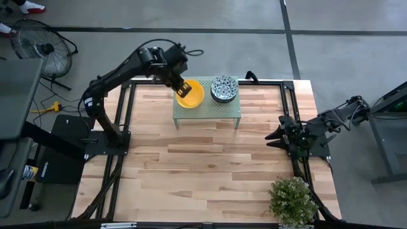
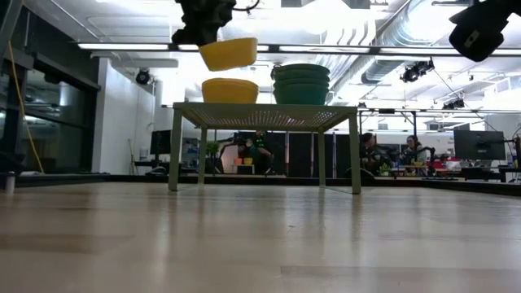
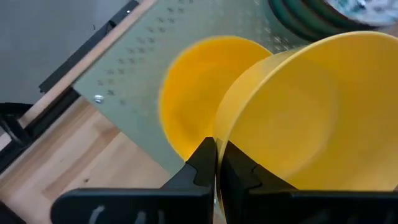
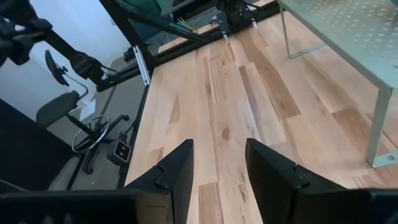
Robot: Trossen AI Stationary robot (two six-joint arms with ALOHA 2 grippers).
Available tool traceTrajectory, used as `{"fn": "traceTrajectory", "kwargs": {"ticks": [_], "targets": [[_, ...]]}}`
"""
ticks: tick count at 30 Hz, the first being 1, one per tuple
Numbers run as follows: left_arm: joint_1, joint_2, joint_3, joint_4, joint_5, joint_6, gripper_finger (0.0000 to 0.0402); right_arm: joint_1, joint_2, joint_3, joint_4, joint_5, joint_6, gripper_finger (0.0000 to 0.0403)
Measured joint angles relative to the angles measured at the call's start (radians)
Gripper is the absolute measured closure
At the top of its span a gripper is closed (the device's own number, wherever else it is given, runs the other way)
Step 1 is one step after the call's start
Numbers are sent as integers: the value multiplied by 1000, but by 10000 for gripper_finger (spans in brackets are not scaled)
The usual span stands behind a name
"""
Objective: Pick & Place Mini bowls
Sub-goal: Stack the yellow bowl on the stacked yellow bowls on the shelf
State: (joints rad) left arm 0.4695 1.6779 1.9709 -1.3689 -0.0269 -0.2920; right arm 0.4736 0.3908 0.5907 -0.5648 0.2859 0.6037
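While lifted above rack [image 2: 264,116] | left pincer [image 3: 216,163] pinches yellow bowl [image 3: 311,112] rim | fingers closed

around your wooden table [image 1: 210,165] you have grey concrete floor [image 1: 222,16] crossed by dark lines, with a floor fan [image 1: 38,46] at one corner. beyond it, you look into an open workshop: bright ceiling strip lights [image 2: 146,46], exposed ducts [image 2: 383,32], people seated at desks [image 2: 407,155].

Rack [image 1: 207,112]: far-centre of table [image 1: 210,172]. On rack: bowl stack [image 2: 229,89] left, 2nd bowl stack [image 1: 224,88] right, adjacent. Lifted bowl [image 2: 228,53] above left stack. Plant [image 1: 293,200]: near-right corner.
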Motion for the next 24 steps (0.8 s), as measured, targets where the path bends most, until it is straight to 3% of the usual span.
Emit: {"fn": "traceTrajectory", "kwargs": {"ticks": [13,24], "targets": [[104,63,0,24,120,-1,401,0,0,0,-7,46,-1,270],[107,74,-1,3,56,-19,401,0,0,0,-14,41,21,270]]}}
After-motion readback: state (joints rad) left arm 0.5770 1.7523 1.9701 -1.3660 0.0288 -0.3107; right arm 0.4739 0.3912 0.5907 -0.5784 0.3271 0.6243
